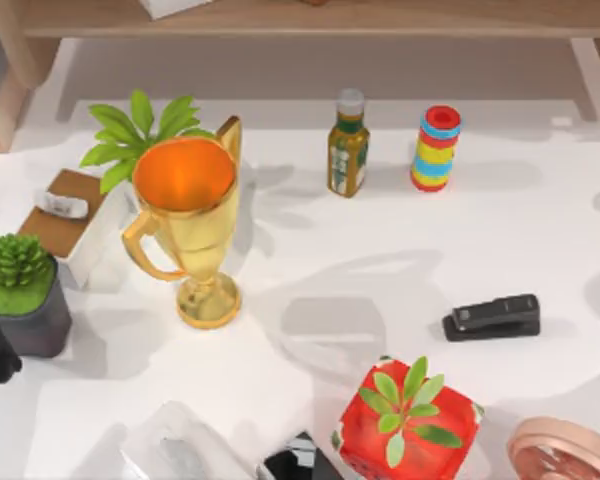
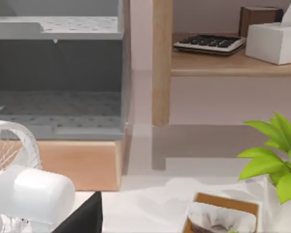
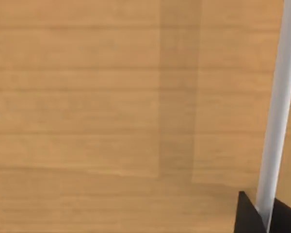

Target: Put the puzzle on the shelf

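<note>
Right wrist view over wooden floor — placing step unlikely; grip unreadable, puzzle unlocated; next, locate puzzle, then shelve it.

a white desk [image 1: 400,250] is seen from above. on it stand a gold trophy cup [image 1: 192,225], a green-labelled bottle [image 1: 348,145], a tower of red, yellow and blue rings [image 1: 436,148], a black stapler [image 1: 492,317] toward the right, a red potted plant [image 1: 408,420] at the near edge, a grey pot with a succulent [image 1: 25,295] at the left, and a brown-topped white box [image 1: 72,222] beside a leafy plant [image 1: 140,135]. along the far edge runs the shelf [image 1: 380,18]; on its board a keyboard [image 2: 209,42] and a white tissue box [image 2: 274,41] are carried.
</note>
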Available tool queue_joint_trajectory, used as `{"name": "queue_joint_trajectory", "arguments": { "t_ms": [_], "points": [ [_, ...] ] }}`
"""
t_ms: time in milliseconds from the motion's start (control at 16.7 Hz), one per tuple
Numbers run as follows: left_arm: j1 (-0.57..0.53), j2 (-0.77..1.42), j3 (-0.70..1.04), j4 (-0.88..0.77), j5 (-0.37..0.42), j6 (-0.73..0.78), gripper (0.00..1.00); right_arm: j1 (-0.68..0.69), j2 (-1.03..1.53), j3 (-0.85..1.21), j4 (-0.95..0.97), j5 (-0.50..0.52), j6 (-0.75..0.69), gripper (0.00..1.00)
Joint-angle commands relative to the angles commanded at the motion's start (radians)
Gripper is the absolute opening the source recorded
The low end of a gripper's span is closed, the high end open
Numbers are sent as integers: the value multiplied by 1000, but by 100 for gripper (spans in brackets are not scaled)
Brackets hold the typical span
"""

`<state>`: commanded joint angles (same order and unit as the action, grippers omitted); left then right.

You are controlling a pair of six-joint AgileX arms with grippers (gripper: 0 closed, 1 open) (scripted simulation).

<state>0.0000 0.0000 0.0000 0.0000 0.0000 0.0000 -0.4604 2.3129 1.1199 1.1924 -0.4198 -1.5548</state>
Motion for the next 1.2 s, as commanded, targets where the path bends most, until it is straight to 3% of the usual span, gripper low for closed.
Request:
{"name": "queue_joint_trajectory", "arguments": {
  "t_ms": [1200],
  "points": [
    [0, 0, 0, 0, 0, 0, 100, -132, -178, -424, 248, -134, 2, 0]
  ]
}}
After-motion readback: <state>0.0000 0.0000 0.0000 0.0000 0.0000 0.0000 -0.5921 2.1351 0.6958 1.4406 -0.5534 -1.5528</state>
